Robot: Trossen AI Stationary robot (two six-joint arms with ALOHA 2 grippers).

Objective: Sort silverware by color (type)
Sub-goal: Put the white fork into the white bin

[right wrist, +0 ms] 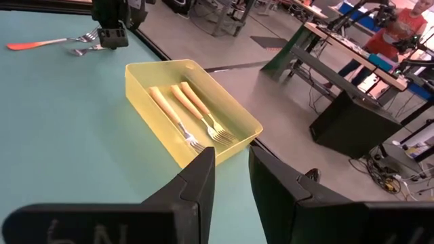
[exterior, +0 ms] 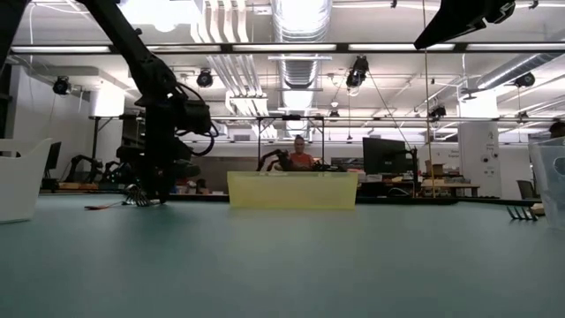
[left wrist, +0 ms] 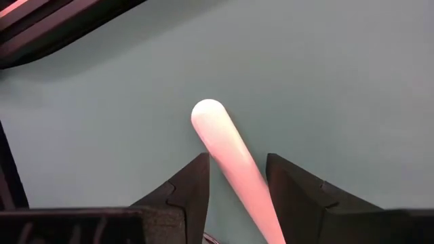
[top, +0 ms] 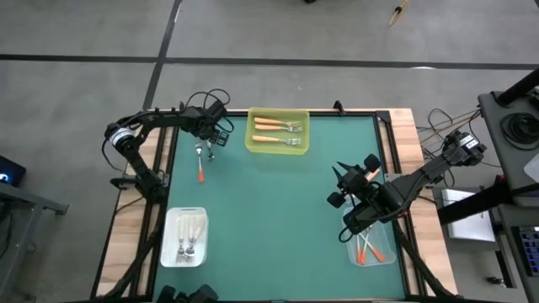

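My left gripper [top: 210,140] points steeply down at the table's far left, open, with its fingers on either side of a pale fork handle [left wrist: 227,152]. That fork's tines [right wrist: 83,51] show beside the gripper. A red-orange fork [top: 200,168] lies flat on the mat just beside it. My right gripper [top: 349,180] hangs raised over the table's right half, open with nothing between its fingers [right wrist: 232,163]. Three light orange forks lie in the yellow tray [top: 278,132]. My left gripper straddles the pale handle [left wrist: 218,146] near its free end, coming from above at a slant, with the fingers across the handle. One finger [left wrist: 196,179] meets the handle's edge in the picture and a gap shows at the other. I cannot tell whether it touches.
A white tray [top: 184,238] with white forks sits at the near left. A clear bin [top: 369,246] with red-orange forks stands at the near right, under the right arm. The green mat [top: 269,210] is bare in the middle. A person sits in the room beyond.
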